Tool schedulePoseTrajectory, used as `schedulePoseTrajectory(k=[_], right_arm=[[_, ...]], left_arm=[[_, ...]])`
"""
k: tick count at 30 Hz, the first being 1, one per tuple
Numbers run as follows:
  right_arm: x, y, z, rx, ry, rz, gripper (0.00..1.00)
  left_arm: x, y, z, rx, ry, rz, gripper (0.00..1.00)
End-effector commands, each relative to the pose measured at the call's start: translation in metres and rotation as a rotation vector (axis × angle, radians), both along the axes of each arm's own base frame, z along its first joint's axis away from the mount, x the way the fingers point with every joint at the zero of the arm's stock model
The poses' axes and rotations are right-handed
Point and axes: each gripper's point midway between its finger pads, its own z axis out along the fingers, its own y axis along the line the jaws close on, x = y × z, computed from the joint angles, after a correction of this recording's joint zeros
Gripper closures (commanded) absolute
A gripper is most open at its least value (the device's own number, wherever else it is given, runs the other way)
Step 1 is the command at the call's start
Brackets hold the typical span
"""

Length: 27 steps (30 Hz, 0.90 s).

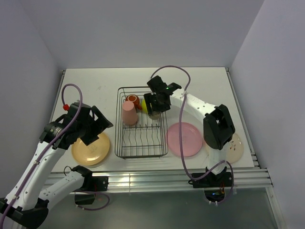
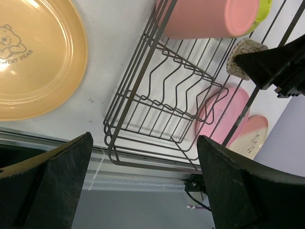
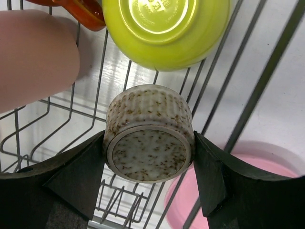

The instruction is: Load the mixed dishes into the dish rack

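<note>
My right gripper point(image 3: 148, 164) is shut on the small tan speckled bowl point(image 3: 150, 136), held base-up over the far right part of the black wire dish rack point(image 1: 117, 131). In the rack lie the salmon-pink tumbler point(image 1: 129, 113), the red-orange cup point(image 1: 133, 100) and the lime-green bowl point(image 3: 167, 28). The pink plate point(image 1: 184, 139) and the pink-and-cream plate point(image 1: 234, 147) lie on the table right of the rack. The yellow-orange plate point(image 1: 91, 149) lies left of it. My left gripper point(image 2: 143, 181) is open and empty, above the gap between that plate and the rack's near left corner.
The rack's near half, with its upright slot prongs point(image 2: 164, 90), holds nothing. The table's front edge and metal rail point(image 1: 157, 179) run just below the rack and plates. Walls close in at the left, back and right.
</note>
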Motion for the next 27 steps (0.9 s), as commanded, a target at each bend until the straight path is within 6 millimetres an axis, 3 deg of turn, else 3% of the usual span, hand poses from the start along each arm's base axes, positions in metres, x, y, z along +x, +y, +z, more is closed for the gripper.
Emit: schedulePoseTrajectory(k=[1, 6, 10, 13, 14, 17, 22, 27], right_arm=[[0.023, 0.007, 0.007, -0.013, -0.078, 0.005, 1.0], [0.028, 0.015, -0.009, -0.03, -0.06, 0.02, 1.0], [0.033, 0.023, -0.021, -0.046, -0.04, 0.025, 0.89], [0.033, 0.029, -0.022, -0.056, -0.042, 0.032, 0.8], [0.033, 0.029, -0.022, -0.059, -0.047, 0.032, 0.69], [0.03, 0.032, -0.022, -0.068, -0.044, 0.041, 0.5], [0.024, 0.035, -0.009, -0.05, -0.062, 0.043, 0.26], [0.023, 0.036, 0.012, -0.015, -0.09, 0.045, 0.24]], left_arm=[[-0.001, 0.007, -0.005, 0.035, 0.008, 0.01, 0.03], [-0.006, 0.011, -0.015, 0.054, 0.054, 0.031, 0.03], [-0.009, 0.014, -0.02, 0.059, 0.079, 0.058, 0.02], [-0.012, 0.014, -0.025, 0.044, 0.092, 0.076, 0.02], [-0.012, 0.012, -0.024, 0.036, 0.09, 0.076, 0.02], [-0.011, 0.009, -0.026, 0.02, 0.088, 0.074, 0.02], [-0.012, 0.013, -0.031, 0.048, 0.118, 0.08, 0.02], [-0.014, 0.013, -0.039, 0.045, 0.149, 0.102, 0.01]])
